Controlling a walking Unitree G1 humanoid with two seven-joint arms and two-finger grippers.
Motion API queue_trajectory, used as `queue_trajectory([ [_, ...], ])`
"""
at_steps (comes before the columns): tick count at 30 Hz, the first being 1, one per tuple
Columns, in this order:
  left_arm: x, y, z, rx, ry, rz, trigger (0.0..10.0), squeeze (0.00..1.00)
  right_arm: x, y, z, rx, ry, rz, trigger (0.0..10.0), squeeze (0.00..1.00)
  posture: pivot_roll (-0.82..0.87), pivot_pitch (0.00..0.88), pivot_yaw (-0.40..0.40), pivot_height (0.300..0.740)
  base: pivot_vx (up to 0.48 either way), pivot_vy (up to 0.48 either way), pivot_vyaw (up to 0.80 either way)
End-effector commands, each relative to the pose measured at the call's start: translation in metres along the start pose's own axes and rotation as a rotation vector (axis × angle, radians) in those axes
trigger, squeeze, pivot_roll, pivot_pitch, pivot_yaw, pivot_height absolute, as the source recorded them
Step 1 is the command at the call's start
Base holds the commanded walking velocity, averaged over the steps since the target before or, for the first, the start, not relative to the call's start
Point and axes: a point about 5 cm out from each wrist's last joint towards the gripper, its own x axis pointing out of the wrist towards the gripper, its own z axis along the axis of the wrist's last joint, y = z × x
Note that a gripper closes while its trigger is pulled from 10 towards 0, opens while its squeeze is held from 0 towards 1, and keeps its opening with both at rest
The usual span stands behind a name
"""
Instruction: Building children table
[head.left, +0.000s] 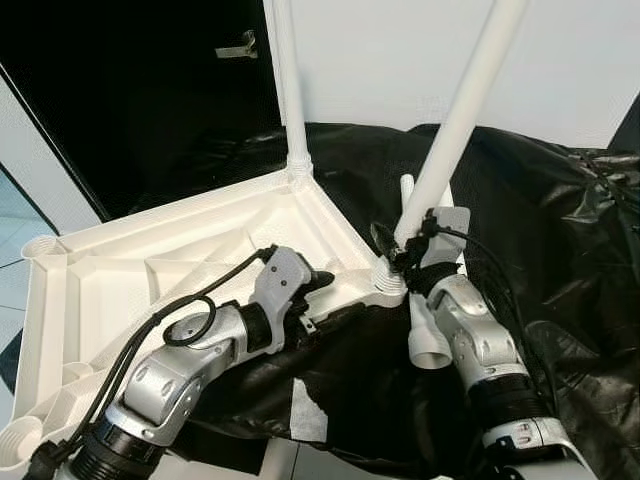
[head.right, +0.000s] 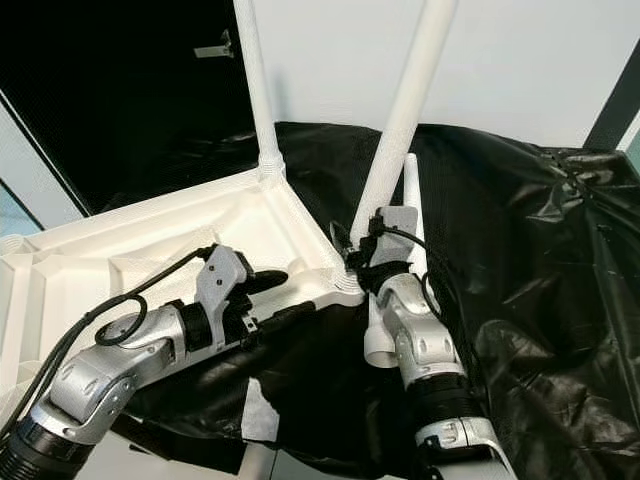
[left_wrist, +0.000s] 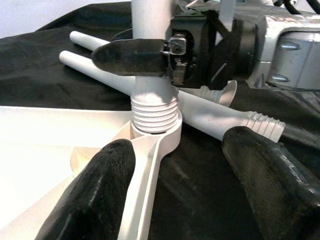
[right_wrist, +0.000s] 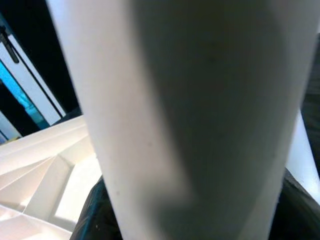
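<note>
Left wrist: leg's (left_wrist: 150, 60) threads (left_wrist: 154, 112) apparently exposed.

The left gripper (left_wrist: 180, 185) has its two black fingers (left_wrist: 95, 195) spread apart, one on either side of the white tabletop's (left_wrist: 45, 145) corner rim. A white leg (left_wrist: 152, 55) stands upright there, its threaded end (left_wrist: 154, 112) seated in the corner socket. The right gripper (left_wrist: 150, 57) is clamped on that leg just above the threads. Behind, two loose white legs (left_wrist: 210, 117) lie on black plastic sheeting (left_wrist: 45, 75).
</note>
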Motion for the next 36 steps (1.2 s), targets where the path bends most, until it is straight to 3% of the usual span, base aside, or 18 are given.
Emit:
queue_trajectory([
  [1,-0.003,0.002,0.001,0.022,0.007,-0.029,10.0,0.0,-0.008,-0.007,-0.02,0.0,0.094,-0.051,10.0,0.0,0.04,0.0,0.047,0.74,0.0,0.0,0.0],
  [3,-0.003,0.003,0.001,0.023,0.005,-0.028,10.0,0.0,-0.009,-0.009,-0.024,-0.086,0.108,-0.046,10.0,0.0,0.03,0.0,0.051,0.74,0.0,0.0,0.0],
  [5,-0.003,0.003,0.001,0.023,0.005,-0.028,10.0,0.0,-0.009,-0.009,-0.024,-0.086,0.108,-0.046,10.0,0.0,0.03,0.0,0.051,0.74,0.0,0.0,0.0],
  [14,-0.003,0.006,0.003,0.032,0.006,-0.02,10.0,0.0,-0.017,0.004,-0.044,-0.241,0.158,0.091,10.0,0.0,0.03,0.0,0.048,0.74,0.0,0.0,0.0],
  [23,-0.007,0.008,0.003,0.038,0.012,-0.012,10.0,0.0,-0.028,0.004,-0.054,-0.289,0.142,0.151,10.0,0.0,0.04,0.0,0.051,0.74,0.0,0.0,0.0],
  [30,-0.008,0.009,0.003,0.044,0.018,-0.014,10.0,0.0,-0.034,0.015,-0.054,-0.335,0.097,0.246,10.0,0.0,0.04,0.0,0.056,0.74,0.0,0.0,0.0],
  [36,-0.007,0.009,0.004,0.049,0.02,-0.017,10.0,0.0,-0.035,0.015,-0.058,-0.319,0.104,0.249,10.0,0.0,0.04,0.0,0.062,0.74,0.0,0.0,0.0],
])
